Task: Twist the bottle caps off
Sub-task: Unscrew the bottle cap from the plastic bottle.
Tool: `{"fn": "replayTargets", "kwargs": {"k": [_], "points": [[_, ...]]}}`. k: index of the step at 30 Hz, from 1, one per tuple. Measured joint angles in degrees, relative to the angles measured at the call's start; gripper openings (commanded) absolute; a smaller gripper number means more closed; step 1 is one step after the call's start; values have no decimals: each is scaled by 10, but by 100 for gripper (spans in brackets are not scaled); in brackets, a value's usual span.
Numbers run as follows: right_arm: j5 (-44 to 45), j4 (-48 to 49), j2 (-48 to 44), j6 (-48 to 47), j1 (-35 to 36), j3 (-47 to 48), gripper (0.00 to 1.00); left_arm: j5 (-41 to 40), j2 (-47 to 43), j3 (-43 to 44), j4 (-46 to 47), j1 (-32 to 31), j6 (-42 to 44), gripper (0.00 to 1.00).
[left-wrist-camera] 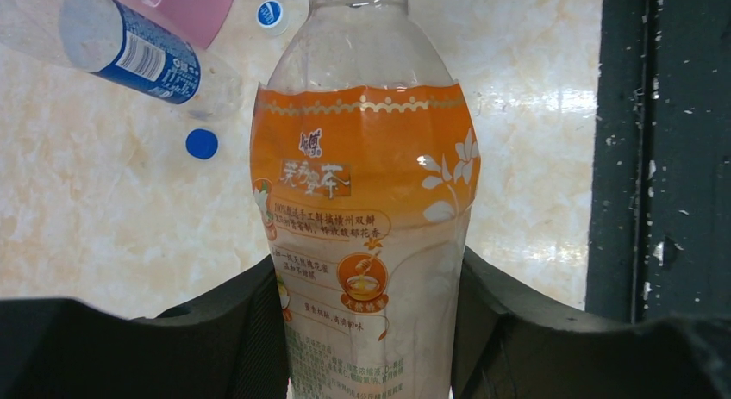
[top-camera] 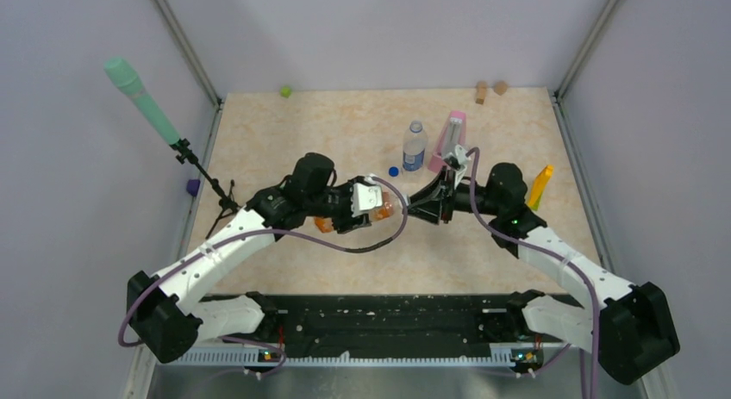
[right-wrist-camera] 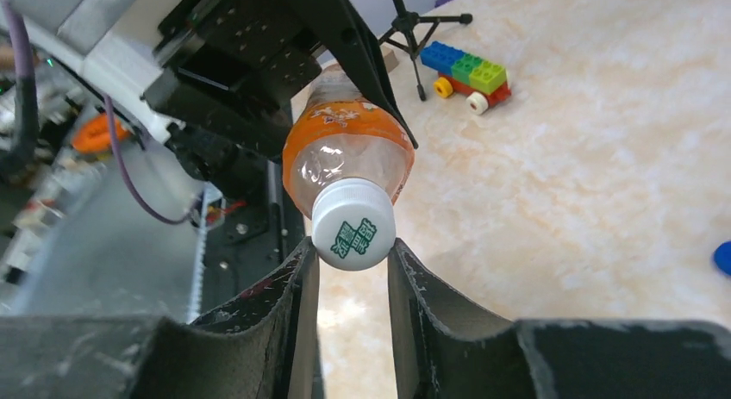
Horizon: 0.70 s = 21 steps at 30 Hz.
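Note:
My left gripper point(top-camera: 366, 201) point(left-wrist-camera: 369, 259) is shut on the orange-tinted bottle point(top-camera: 384, 209) point(left-wrist-camera: 366, 209) and holds it sideways above the table, neck toward the right arm. Its white cap point(right-wrist-camera: 353, 233), printed in green, sits between the tips of my right gripper point(top-camera: 420, 205) point(right-wrist-camera: 352, 248), which touch both its sides. The short clear bottle with the blue label point(top-camera: 415, 146) point(left-wrist-camera: 138, 50) stands behind, uncapped. A dark blue cap point(top-camera: 393, 170) point(left-wrist-camera: 201, 143) point(right-wrist-camera: 722, 257) lies on the table beside it. A pale cap with blue print point(left-wrist-camera: 271, 14) lies near the metronome. The taller plain bottle is out of view.
The pink metronome point(top-camera: 452, 139) stands right of the labelled bottle. A slim yellow object point(top-camera: 540, 185) lies at the right, and a green cube point(top-camera: 284, 91) and two brown blocks point(top-camera: 481, 91) at the back. A microphone on a tripod point(top-camera: 142, 102) stands left. A toy brick car point(right-wrist-camera: 470, 70) shows in the right wrist view.

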Motion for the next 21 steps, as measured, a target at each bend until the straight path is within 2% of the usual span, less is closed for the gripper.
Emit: {"fn": "replayTargets", "kwargs": {"k": [7, 8, 10, 11, 13, 16, 21], "points": [[-40, -2, -30, -174, 0, -1, 0, 50, 7, 26, -31, 6, -6, 0], [-40, 4, -35, -189, 0, -3, 3, 52, 7, 28, -30, 6, -6, 0], [-25, 27, -46, -195, 0, -15, 29, 51, 7, 30, -25, 5, -6, 0], [-7, 43, -55, -186, 1, -27, 40, 47, 7, 30, -18, 5, -6, 0], [38, 57, -72, -156, 2, -45, 51, 32, 7, 27, -1, 1, -5, 0], [102, 61, -100, -78, 3, -62, 56, 0, -6, 3, 37, -9, -4, 0], [176, 84, -138, 106, 3, -76, 58, -51, -23, -26, 65, -16, -1, 0]]}}
